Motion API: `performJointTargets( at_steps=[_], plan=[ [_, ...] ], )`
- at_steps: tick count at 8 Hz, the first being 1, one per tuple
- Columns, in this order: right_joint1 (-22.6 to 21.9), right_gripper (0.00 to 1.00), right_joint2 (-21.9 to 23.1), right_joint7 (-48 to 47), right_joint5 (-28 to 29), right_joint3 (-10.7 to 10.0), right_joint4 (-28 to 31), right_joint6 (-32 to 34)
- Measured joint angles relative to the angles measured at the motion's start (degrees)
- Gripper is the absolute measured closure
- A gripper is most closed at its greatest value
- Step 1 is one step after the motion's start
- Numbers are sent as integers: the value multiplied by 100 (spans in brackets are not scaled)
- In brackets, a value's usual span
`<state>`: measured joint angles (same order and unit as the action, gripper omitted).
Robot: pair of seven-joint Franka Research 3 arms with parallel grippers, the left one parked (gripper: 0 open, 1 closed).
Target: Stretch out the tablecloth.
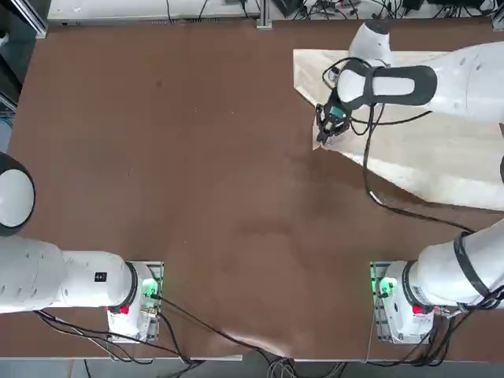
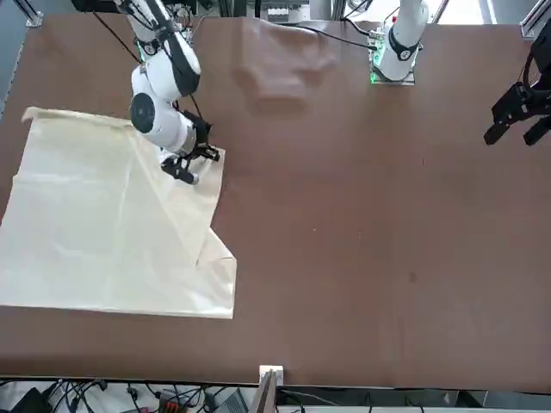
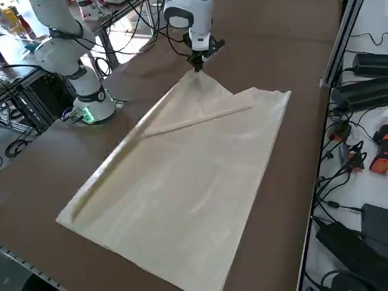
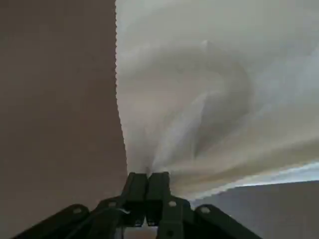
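The cream-beige tablecloth [image 1: 429, 153] lies on the right part of the brown table, partly folded over itself with a diagonal fold. It also shows in the front view [image 2: 103, 232] and the side view [image 3: 188, 182]. My right gripper [image 1: 324, 135] is at the cloth's corner nearest the table's middle, shut on that corner. In the front view the gripper [image 2: 182, 170] pinches the fabric edge. In the side view it [image 3: 196, 65] lifts the corner slightly. The wrist view shows both fingers [image 4: 147, 191] pressed together on the tablecloth [image 4: 209, 109], which bunches into folds ahead.
The brown table [image 1: 197, 181] is bare to the left of the cloth. Cables [image 1: 378, 185] trail from the right arm over the cloth. Chargers and wires [image 3: 357, 151] lie on a ledge beyond the table's right edge.
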<state>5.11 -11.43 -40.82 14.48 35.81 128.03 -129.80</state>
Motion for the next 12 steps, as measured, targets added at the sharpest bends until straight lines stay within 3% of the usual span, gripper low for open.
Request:
performJointTargets(
  at_steps=[7,12],
  plan=[
    [-84,97,8,-49,4,103,166,785],
    [-120,97,56,-53,7,466,429,1247]
  ],
)
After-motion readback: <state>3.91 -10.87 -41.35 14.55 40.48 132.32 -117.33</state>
